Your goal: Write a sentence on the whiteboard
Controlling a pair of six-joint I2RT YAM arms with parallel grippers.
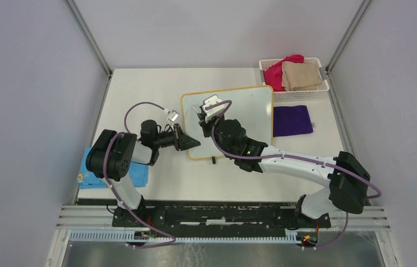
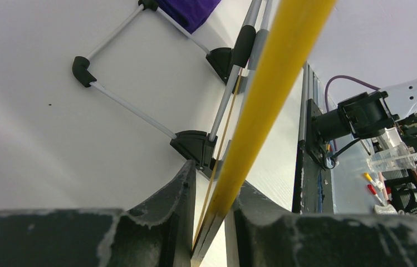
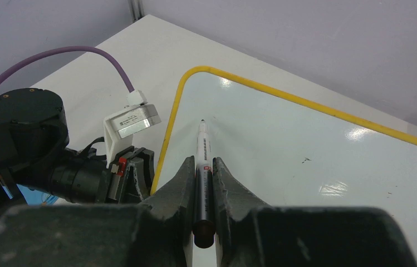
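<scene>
The left tool (image 2: 212, 183) clamps the whiteboard (image 2: 273, 83) edge, the right tool (image 3: 203, 167) grips the marker (image 3: 202, 142); advise light, even tip pressure.

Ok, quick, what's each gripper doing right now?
Left gripper: closed on the whiteboard, at its yellow edge.
Right gripper: closed, holding the marker.

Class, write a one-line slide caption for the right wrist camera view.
Right tool shut on a marker, its tip pointing at the yellow-framed whiteboard near a corner; no writing visible yet.

Pale grey walls (image 1: 22, 83) enclose white table (image 1: 139, 89); even light.
</scene>
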